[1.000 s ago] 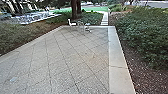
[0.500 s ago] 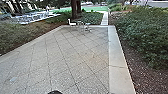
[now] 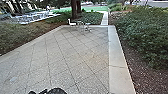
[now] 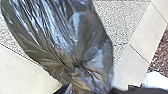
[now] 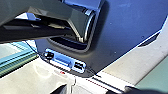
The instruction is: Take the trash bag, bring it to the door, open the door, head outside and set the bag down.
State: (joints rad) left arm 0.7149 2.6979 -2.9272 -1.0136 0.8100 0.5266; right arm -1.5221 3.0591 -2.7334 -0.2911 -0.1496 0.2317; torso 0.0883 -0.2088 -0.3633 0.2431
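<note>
The black trash bag [image 4: 62, 32] looms large in the left wrist view, shiny and creased. It gathers into tight folds where it narrows towards my left gripper [image 4: 86, 90], which is shut on it. Paving lies beyond the bag. A dark, rounded shape [image 3: 56, 91] pokes up at the bottom edge of the head view; whether it is arm or bag I cannot tell. In the right wrist view, dark parts of my right gripper [image 5: 96, 91] sit at the picture's bottom edge.
Paved patio [image 3: 67, 55] stretches ahead, with a pale kerb [image 3: 117, 57] along its right side. Bushes [image 3: 147, 35] and mulch lie beyond it. A white chair [image 3: 72, 23] and small table stand at the far end, before a tree trunk [image 3: 74, 8].
The dark shape at the head view's bottom edge has come into view and grown, with a smaller dark piece now to its left. The patio view has barely shifted.
</note>
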